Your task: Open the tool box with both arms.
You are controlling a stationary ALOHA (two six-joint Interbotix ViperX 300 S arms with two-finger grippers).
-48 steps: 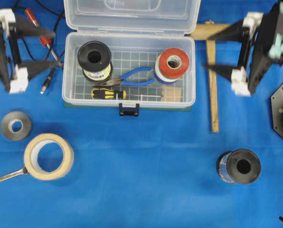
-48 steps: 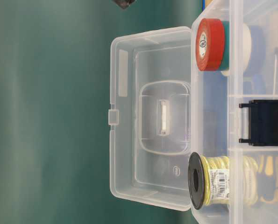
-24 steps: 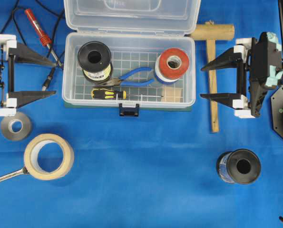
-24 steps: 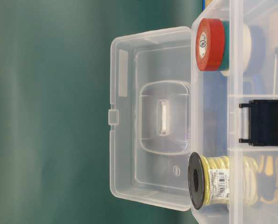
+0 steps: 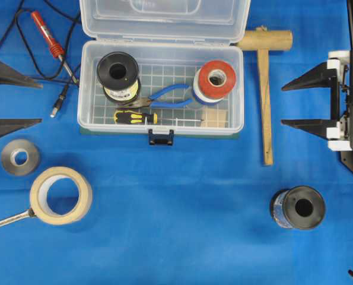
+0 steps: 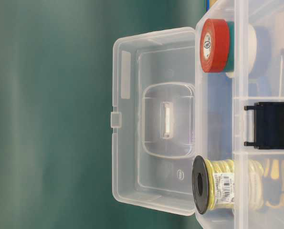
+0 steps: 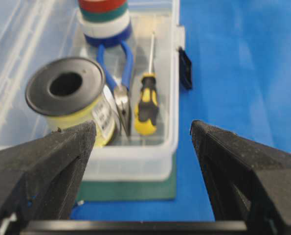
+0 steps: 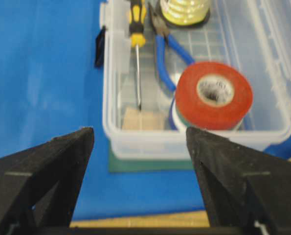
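Note:
The tool box point(image 5: 84, 89) is a clear plastic case standing open, its lid point(image 5: 164, 21) folded back at the far side and its dark blue latch point(image 5: 161, 138) hanging at the front. Inside are a yellow wire spool point(image 5: 118, 74), a red tape roll point(image 5: 217, 77), blue pliers point(image 5: 164, 96) and a screwdriver point(image 5: 137, 117). My left gripper point(image 5: 41, 104) is open and empty, left of the box and apart from it; the left wrist view shows the gripper point(image 7: 143, 127) facing the box end point(image 7: 135, 161). My right gripper point(image 5: 282, 106) is open and empty, right of the box point(image 8: 194, 139).
A wooden mallet point(image 5: 264, 89) lies between the box and my right gripper. A black spool point(image 5: 299, 208) stands front right. A masking tape roll point(image 5: 60, 195), a grey roll point(image 5: 19, 157) and a wrench point(image 5: 4, 221) lie front left. A red soldering iron point(image 5: 48, 35) with cables lies back left.
Both grippers have drawn outward, away from the box toward the table's side edges, staying open. The box and its lid have not moved.

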